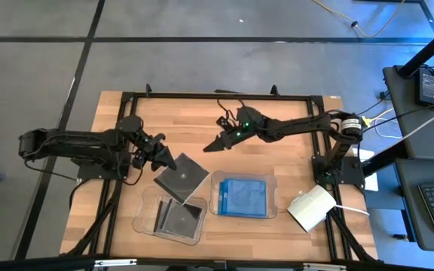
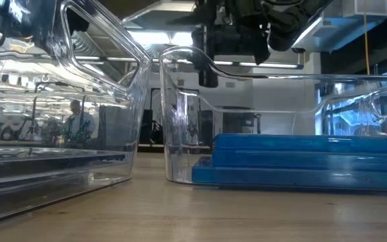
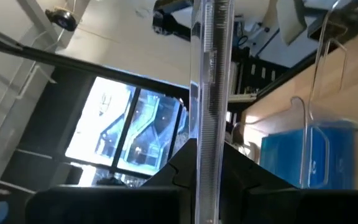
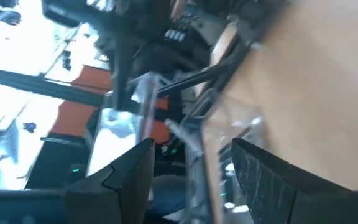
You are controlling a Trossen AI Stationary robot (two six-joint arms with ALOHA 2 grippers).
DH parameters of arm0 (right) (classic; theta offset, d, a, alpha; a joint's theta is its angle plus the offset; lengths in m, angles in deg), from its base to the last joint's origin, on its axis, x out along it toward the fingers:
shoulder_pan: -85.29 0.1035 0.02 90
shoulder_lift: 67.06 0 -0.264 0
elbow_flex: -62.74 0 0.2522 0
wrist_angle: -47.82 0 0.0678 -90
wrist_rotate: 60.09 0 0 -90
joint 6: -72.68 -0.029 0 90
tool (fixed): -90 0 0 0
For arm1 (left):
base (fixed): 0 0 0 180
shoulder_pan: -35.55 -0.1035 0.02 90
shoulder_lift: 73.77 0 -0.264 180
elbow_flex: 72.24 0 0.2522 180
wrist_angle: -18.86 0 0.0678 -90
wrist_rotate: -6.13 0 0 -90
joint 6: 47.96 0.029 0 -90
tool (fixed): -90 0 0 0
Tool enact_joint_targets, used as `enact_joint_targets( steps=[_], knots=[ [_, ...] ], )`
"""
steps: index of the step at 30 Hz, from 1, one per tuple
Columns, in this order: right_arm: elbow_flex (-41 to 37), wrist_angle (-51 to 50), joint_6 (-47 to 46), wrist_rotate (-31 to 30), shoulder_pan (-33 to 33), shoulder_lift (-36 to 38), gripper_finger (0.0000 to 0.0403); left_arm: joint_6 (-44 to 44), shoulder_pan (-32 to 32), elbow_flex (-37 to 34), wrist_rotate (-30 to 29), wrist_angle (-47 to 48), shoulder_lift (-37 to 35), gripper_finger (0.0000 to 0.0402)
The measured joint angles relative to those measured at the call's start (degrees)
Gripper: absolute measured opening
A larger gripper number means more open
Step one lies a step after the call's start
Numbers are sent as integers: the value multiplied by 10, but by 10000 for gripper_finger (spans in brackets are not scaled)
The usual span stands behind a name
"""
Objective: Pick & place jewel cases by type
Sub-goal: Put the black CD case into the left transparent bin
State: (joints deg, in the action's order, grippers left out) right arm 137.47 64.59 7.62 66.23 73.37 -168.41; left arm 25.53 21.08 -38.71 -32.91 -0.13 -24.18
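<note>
A dark grey jewel case (image 1: pixel 183 175) with a round disc showing is in my left gripper (image 1: pixel 160 156), left of centre. Its near corner reaches over the far rim of the left clear tray (image 1: pixel 143 218). The left wrist view shows this case edge-on (image 3: pixel 209 93) between the fingers. Dark cases (image 1: pixel 181 218) lie in the left tray. Blue jewel cases (image 1: pixel 243 197) lie stacked in the right clear tray (image 1: pixel 277 197) and show again as the blue stack (image 2: pixel 301 158). My right gripper (image 1: pixel 211 147) hangs open over the table's middle, with nothing between its fingers (image 4: pixel 135 174). My left gripper pinches the dark case between its two fingers (image 3: pixel 173 177), one on each flat face, along its far-left edge. The fingers come roughly level from the left. The case is off the table, face up and somewhat tilted, reaching away from the fingers.
A white box (image 1: pixel 311 208) sits near the table's right front corner with a cable running from it. The two trays stand side by side along the near edge. Bare wood lies across the far half of the table, inside the black frame (image 1: pixel 217 95).
</note>
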Motion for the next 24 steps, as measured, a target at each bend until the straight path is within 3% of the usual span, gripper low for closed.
enact_joint_targets(
  steps=[6, 21, 24],
  knots=[
    [0, 75, -22, 27, 19, -13, 218, 9, -19, 0, 13, 0, 26, 32],
    [0, 63, -18, 24, 47, -14, 218, 28, -22, 0, 15, -35, 39, 27],
    [0, 61, -8, -7, 51, -14, 218, 28, -22, 0, 4, -34, 39, 30]
  ],
)
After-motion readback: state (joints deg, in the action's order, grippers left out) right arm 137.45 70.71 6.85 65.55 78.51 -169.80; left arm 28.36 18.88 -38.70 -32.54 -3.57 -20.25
